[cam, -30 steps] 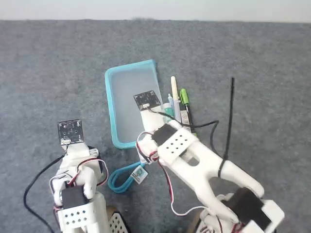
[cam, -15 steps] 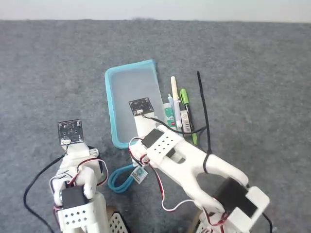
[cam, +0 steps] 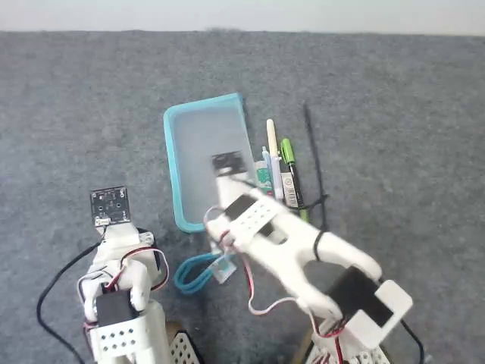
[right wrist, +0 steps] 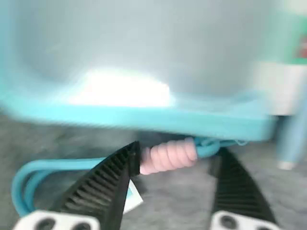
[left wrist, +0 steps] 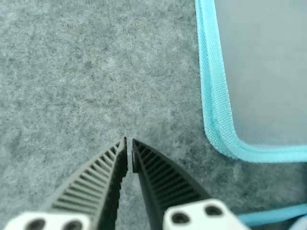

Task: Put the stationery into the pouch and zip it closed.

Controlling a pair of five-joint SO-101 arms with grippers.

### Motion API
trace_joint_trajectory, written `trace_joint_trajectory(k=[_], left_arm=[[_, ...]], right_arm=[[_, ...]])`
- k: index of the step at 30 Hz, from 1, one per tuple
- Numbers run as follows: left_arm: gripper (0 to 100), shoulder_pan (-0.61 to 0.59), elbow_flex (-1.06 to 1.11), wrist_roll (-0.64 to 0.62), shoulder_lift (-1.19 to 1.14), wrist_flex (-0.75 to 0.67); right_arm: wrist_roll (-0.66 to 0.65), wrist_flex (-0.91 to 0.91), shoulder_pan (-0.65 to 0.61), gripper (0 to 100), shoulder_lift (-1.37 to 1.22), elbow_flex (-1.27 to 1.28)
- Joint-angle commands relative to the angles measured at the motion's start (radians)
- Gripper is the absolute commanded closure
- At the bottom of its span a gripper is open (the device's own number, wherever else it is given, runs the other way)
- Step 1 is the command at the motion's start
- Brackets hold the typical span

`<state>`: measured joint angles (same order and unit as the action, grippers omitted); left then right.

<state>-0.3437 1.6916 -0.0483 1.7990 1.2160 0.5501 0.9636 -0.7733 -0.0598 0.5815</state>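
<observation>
The teal-edged pouch (cam: pixel 204 144) lies flat on the grey table (cam: pixel 394 91). The pens (cam: pixel 276 163) lie outside it, just beside its right edge. The right gripper (right wrist: pixel 178 152) hangs over the pouch's near edge, fingers spread wide around the pink zipper pull (right wrist: pixel 168 155). The left gripper (left wrist: pixel 128 141), pinched together on nothing, sits near the pouch's corner.

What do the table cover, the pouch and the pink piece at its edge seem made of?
Pouch: probably soft frosted plastic, translucent and matte, with woven turquoise edging. Table cover: grey felt or short carpet, fuzzy and flecked. Pink piece: perhaps rubber or plastic, ribbed; too blurred to settle.
</observation>
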Motion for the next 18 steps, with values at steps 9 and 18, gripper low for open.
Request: trace_joint_trajectory(k=[9, 18], left_arm=[[99, -0.005, -0.005, -0.003, 0.018, -0.023], [99, -0.008, -0.005, 0.009, 0.018, -0.06]], right_arm=[[-0.486, 0.073, 0.389, 99.1, 0.007, -0.091], [-0.753, 0.387, 0.443, 99.1, 0.025, -0.496]])
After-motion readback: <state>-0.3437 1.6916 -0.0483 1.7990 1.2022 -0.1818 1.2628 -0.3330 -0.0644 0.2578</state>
